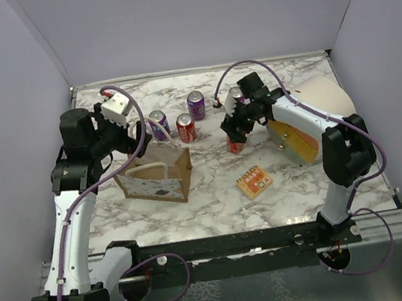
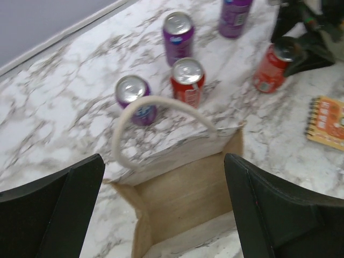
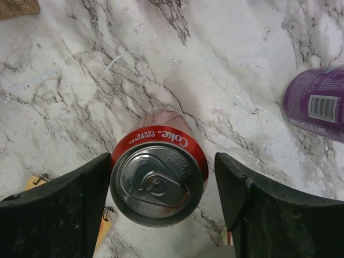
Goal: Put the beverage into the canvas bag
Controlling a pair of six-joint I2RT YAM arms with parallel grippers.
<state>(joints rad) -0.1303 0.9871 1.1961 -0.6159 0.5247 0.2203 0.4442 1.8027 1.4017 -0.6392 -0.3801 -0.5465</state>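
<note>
Your right claw [image 3: 161,180]: jaws straddle upright Coke can [image 3: 158,174], one finger touching, other just apart; not clamped.
Your left claw [image 2: 164,172]: wide, above canvas bag [image 2: 183,193] mouth.
Can stands well apart from bag.

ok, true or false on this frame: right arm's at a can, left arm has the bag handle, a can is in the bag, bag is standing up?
1. The right gripper straddles an upright Coke can. True.
2. The left gripper is clamped on the rope handle. False: its jaws stand wide open above the bag, and the handle sits free between them.
3. A can is inside the canvas bag. False: the left wrist view shows only bare fabric in the part of the interior it can see, and the cans in view stand on the table.
4. The canvas bag stands upright with its mouth open. True.
</note>
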